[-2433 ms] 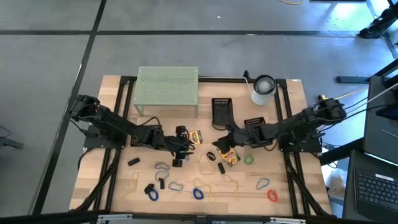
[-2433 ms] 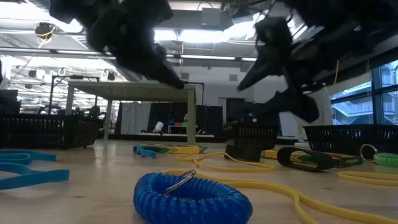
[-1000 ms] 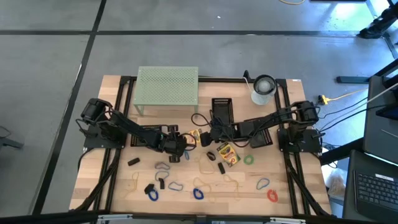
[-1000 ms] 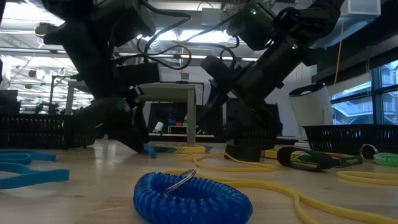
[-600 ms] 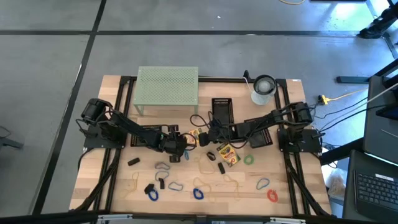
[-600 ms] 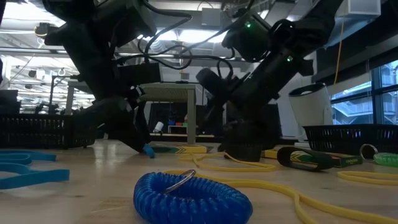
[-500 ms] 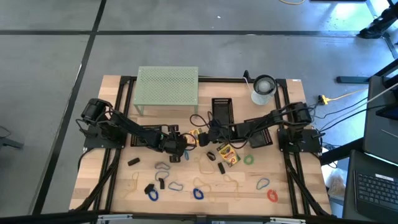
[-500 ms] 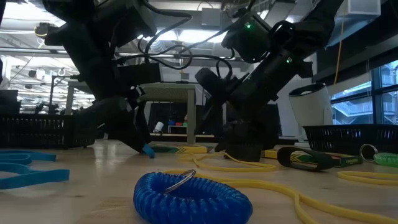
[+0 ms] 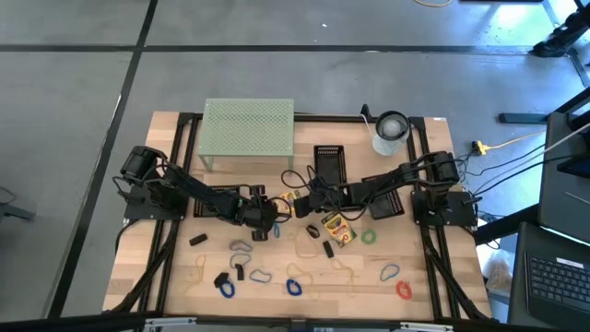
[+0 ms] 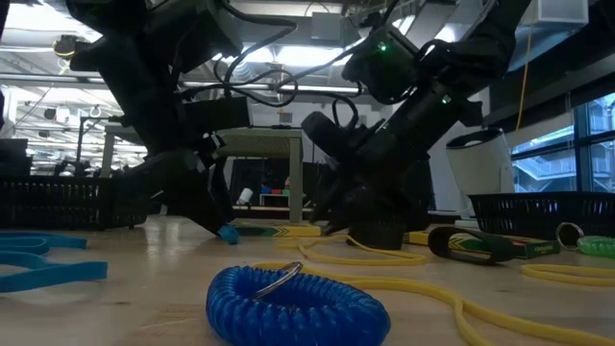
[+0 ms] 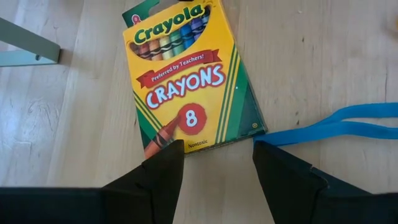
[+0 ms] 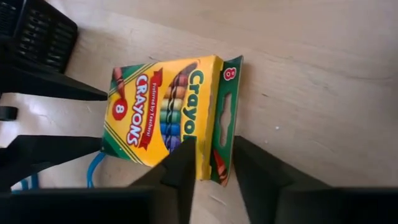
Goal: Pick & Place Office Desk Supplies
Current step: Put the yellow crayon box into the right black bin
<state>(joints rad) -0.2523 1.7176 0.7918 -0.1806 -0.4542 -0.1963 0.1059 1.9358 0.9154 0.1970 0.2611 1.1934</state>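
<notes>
Little looks sorted: coil loops, clips and rubber bands lie scattered on the wooden bench [image 9: 175,277]. Both arms meet mid-bench at one yellow-green cardboard crayon box [image 12: 165,118]. The right gripper [image 12: 211,163] has its fingers narrowed around the box's hang-tab end, while the left gripper [image 11: 214,165] straddles the opposite end, fingers wide.

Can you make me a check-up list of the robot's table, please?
Surface: wooden table, littered.
Job's things: one crayon box between both pincers; second crayon box nearby; blue coil clip and rubber band among the scattered bits.
Clutter: green mesh stand, white bin, black mesh tray at the back.
Pincers: left pincer open at the box's bottom edge; right pincer at its top end.
Cables: black cable looped beside the tray.
Surroundings: grey floor, laptop.
</notes>
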